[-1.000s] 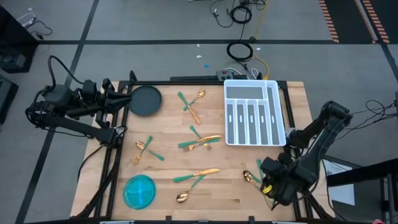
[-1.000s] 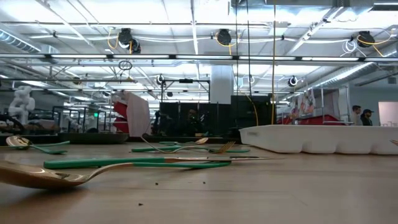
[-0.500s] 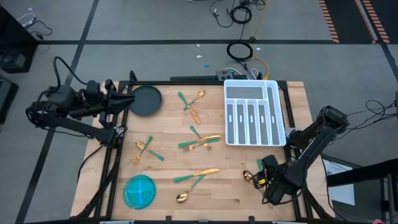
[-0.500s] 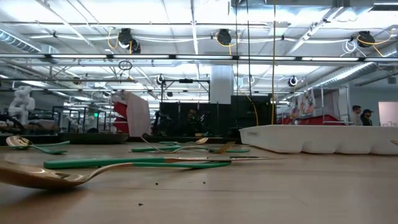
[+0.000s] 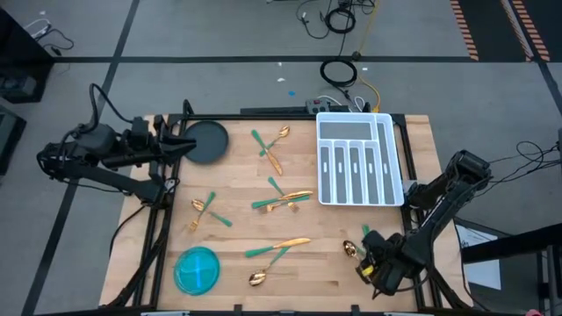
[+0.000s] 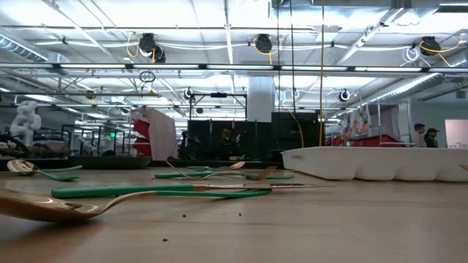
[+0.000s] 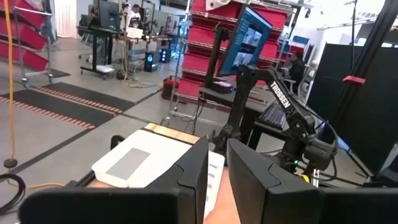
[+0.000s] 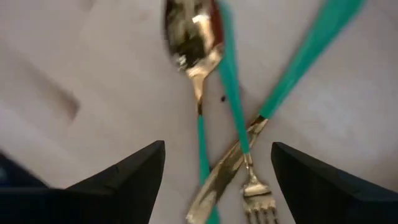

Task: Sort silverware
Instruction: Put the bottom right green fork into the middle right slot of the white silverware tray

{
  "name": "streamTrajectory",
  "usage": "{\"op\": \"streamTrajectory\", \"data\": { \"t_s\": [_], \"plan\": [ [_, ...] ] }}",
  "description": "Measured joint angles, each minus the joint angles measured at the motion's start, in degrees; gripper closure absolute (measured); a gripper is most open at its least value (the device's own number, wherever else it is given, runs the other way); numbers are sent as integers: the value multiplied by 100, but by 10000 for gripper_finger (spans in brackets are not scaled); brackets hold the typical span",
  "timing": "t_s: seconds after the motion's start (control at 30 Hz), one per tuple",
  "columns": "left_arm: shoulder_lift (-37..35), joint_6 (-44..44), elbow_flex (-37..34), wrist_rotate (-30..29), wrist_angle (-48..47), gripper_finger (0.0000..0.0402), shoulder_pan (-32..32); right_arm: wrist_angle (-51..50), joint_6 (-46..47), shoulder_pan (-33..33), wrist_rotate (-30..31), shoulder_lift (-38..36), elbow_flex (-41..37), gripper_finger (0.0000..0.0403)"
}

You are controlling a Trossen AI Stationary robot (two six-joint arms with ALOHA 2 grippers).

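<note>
— where's the right pincer (image 5: 373,263) just now?

— low at the near right corner of the wooden surface (image 5: 237,237), over a small pile of silverware. from its wrist you see its two dark fingers (image 8: 124,177) standing wide apart, nothing between them but the pile below: a spoon (image 8: 194,43), a fork (image 8: 252,186) and a knife (image 8: 280,99) crossed over one another, gold heads and green handles.

— and the left pincer (image 5: 180,145)?

— back at the far left edge, beside the dark round plate (image 5: 206,141). its fingers (image 7: 252,180) stand a narrow gap apart with nothing in them, pointing across toward the white tray (image 7: 146,158).

— where's the rest of the silverware?

— all loose on the surface. a spoon and one other piece (image 5: 272,147) near the far middle, just left of the tray (image 5: 357,160). a cluster (image 5: 283,200) in the centre. two small pieces (image 5: 205,212) toward the left. a knife and a spoon near the front, right of the blue bowl (image 5: 197,269). i see nothing gold or green in the tray's slots.

— anything from table height?

— a spoon (image 6: 51,206) lies closest, a long green-handled piece (image 6: 168,191) behind it, and the tray's white wall (image 6: 380,164) on the right. neither arm shows there.
</note>
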Motion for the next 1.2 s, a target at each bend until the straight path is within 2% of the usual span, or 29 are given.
{"op": "streamTrajectory", "data": {
  "t_s": [0.17,0.3,0.5,0.63,0.87,1.0,1.2],
  "plan": [
    [-4,-2,0,-2,-11,334,1,121,-778,16,-245,-1,-31,114],
    [0,-2,0,-2,-13,334,0,235,-793,16,-285,0,-307,116],
    [9,-2,0,-2,-13,334,0,693,-577,35,-702,2,-751,116],
    [9,-2,0,-2,-13,334,0,872,-523,122,-760,4,-767,116],
    [9,2,0,-2,-20,334,0,952,-45,459,-1278,2,-767,117],
    [9,2,0,-15,-100,334,2,953,366,717,-1336,2,-767,117],
    [9,4,0,-46,-106,334,0,933,515,920,-1426,-3,-758,117]
  ]
}}
